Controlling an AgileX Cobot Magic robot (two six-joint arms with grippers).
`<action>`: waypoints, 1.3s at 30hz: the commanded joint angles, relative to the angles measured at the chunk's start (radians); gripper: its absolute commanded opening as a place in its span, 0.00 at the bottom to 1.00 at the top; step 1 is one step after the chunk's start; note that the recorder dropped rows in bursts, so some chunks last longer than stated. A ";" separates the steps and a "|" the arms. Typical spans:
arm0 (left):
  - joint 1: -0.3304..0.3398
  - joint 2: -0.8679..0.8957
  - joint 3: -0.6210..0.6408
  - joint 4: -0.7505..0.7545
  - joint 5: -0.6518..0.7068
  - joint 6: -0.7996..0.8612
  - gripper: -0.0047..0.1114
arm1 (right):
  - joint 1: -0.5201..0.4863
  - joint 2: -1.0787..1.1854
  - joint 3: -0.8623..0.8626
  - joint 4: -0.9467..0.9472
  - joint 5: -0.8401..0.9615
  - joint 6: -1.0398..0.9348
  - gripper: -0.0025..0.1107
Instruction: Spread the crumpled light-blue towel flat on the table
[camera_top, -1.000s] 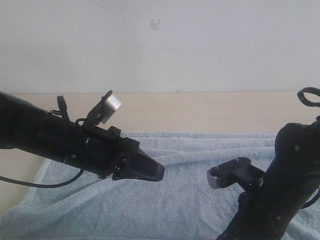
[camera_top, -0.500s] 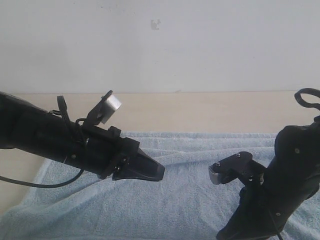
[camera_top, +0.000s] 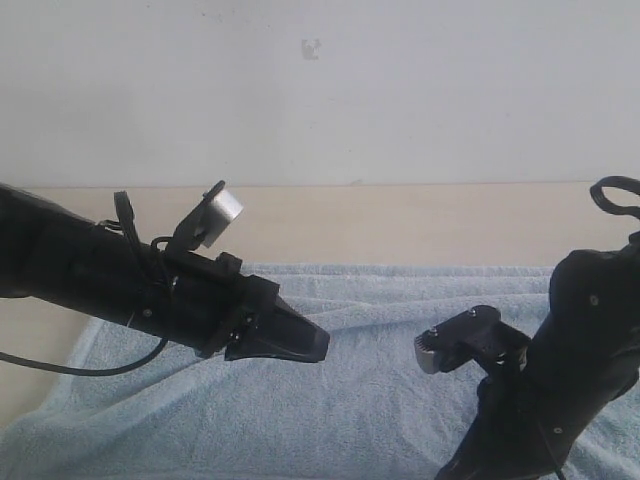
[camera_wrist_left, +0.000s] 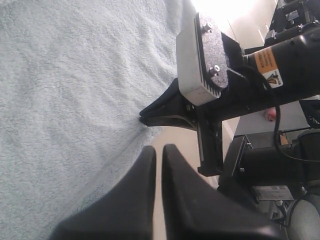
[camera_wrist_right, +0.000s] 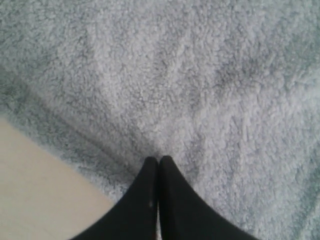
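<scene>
Right now the towel (camera_top: 380, 410) lies opened out on the worktop (camera_top: 420, 220). In the exterior view it fills the lower half from 9 o'clock round through 6 to 3, with bare wood beyond its far hem and a white wall (camera_top: 300, 100) behind that. My left arm (camera_top: 100, 280) reaches in from 9 o'clock and hides a band of fleece beneath it. Its silver wrist camera (camera_top: 222, 212) sticks up, and a black cable (camera_top: 70, 367) droops below. My right arm (camera_top: 580, 370) rises at 4 o'clock and blocks that corner of the cloth.

The exterior and wrist views show my right hand (camera_wrist_right: 159, 161). It is clenched, tips meeting on the pile just beside the hem where bare worktop begins; I cannot tell whether any fleece is nipped between them. The left wrist view shows that hand from the side, touching the towel's edge with creases fanning away from it, and a yellow label (camera_wrist_left: 267, 62) on the arm.

My left hand (camera_top: 320, 345) hangs over the middle of the cloth, fingers drawn together to a thin slit, holding nothing.

The towel's long axis runs from 9 to 3 o'clock, its far hem parallel to the wall, and shallow folds slant across it.
</scene>
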 joint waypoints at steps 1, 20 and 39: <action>-0.008 -0.001 0.003 -0.015 0.010 0.006 0.07 | 0.002 -0.001 -0.001 0.037 0.049 -0.042 0.02; -0.008 -0.001 0.003 -0.007 0.010 0.006 0.07 | 0.005 0.121 -0.001 0.157 0.088 -0.110 0.02; -0.006 -0.001 0.003 0.081 -0.091 0.099 0.07 | -0.103 -0.248 -0.001 -0.735 0.102 0.755 0.02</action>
